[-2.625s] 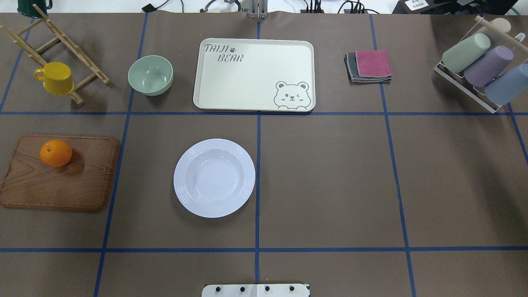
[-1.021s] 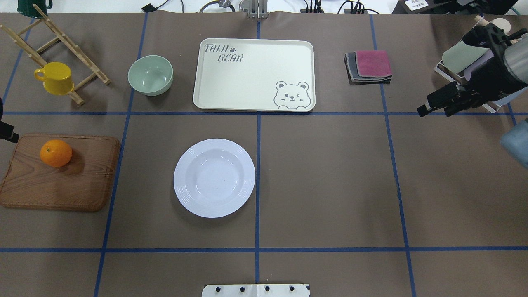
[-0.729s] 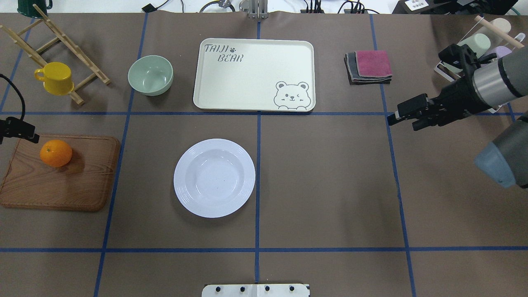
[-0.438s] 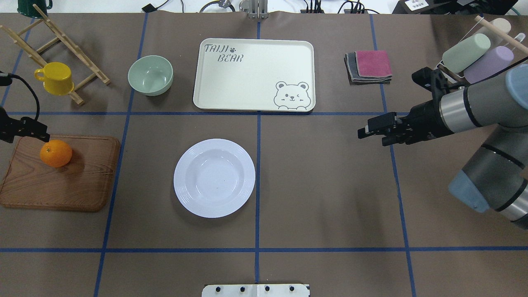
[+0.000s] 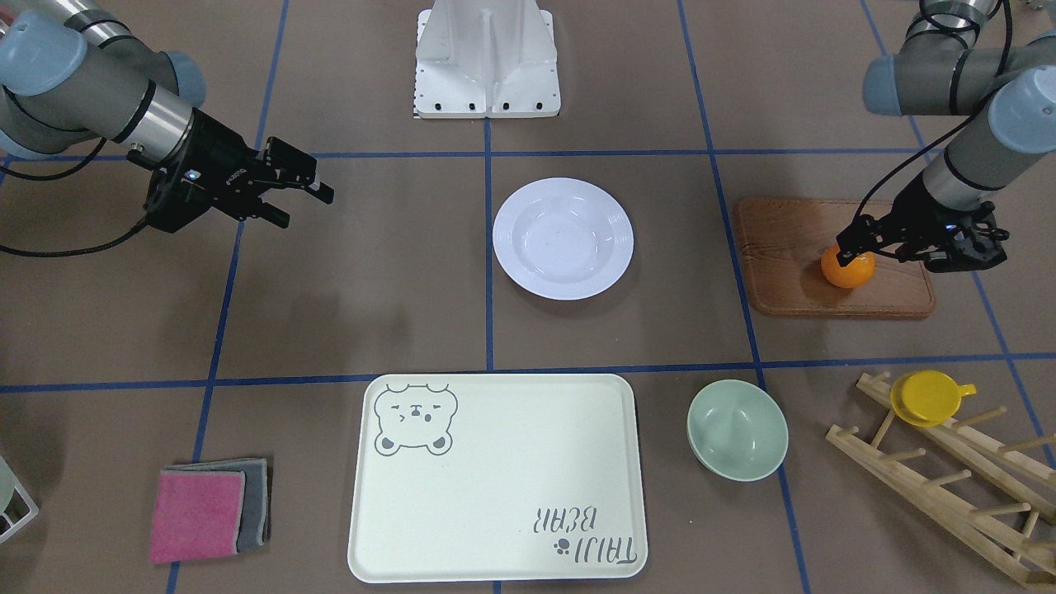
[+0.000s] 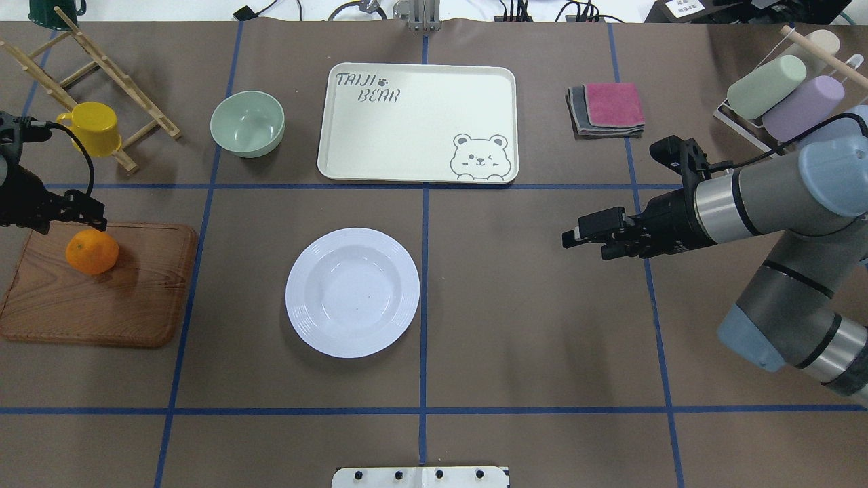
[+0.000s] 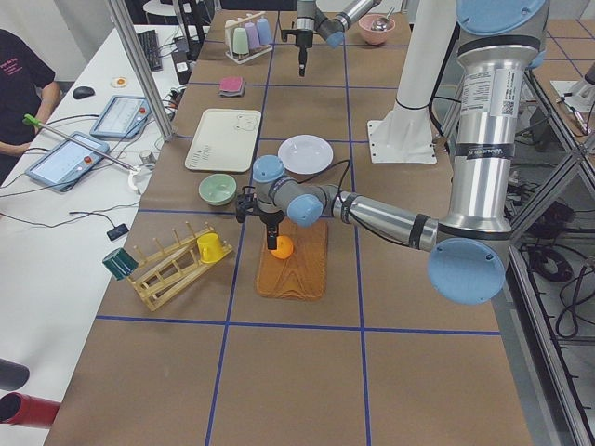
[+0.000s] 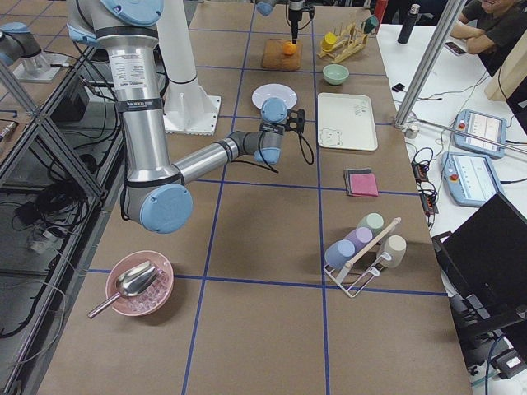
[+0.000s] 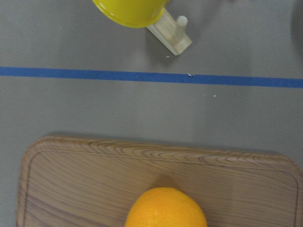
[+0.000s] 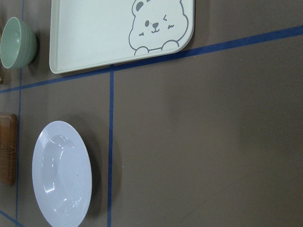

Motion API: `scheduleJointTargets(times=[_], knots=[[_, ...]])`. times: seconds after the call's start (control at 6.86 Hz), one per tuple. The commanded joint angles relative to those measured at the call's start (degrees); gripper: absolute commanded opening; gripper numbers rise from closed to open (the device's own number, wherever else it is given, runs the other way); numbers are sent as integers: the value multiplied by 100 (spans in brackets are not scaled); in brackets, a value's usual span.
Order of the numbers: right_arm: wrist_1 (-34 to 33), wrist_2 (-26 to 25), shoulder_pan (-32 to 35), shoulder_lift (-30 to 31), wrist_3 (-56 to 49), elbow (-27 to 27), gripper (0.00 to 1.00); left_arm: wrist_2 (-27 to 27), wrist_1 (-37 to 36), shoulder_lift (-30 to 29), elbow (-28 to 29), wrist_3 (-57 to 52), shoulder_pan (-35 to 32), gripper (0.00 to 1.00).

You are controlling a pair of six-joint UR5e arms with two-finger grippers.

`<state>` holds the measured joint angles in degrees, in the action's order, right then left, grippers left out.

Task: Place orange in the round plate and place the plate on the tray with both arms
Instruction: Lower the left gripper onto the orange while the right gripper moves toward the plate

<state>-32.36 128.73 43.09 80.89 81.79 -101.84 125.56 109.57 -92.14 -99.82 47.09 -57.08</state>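
Orange (image 6: 91,251) lies on the wooden board (image 6: 102,305) near its far edge, nearly round, with no clear long axis. Left gripper (image 5: 851,241) hangs just above it; if its fingers are spread I cannot tell. Right gripper (image 5: 305,208), fingers spread, hovers over bare table (image 6: 542,325), well apart from the round plate (image 6: 352,292). Tray (image 6: 417,122) lies beyond the plate, apart from it.

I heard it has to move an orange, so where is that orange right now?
In the overhead view the orange sits on the wooden cutting board at the far left, left of the white plate.
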Motion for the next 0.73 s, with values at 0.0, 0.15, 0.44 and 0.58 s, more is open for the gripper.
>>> scheduleJointTargets(times=[0.0, 0.15, 0.44, 0.58], knots=[[19, -162, -107, -3, 3, -2, 100, -5, 301, -23, 278, 81, 57, 99], [19, -329, -230, -3, 3, -2, 100, -5, 415, -23, 375, 89, 57, 98], [19, -410, -301, -3, 3, -46, 100, -5, 434, -23, 402, 246, 144, 98], [19, -410, -319, -3, 3, -55, 100, -100, 556, -23, 428, 343, 275, 98]])
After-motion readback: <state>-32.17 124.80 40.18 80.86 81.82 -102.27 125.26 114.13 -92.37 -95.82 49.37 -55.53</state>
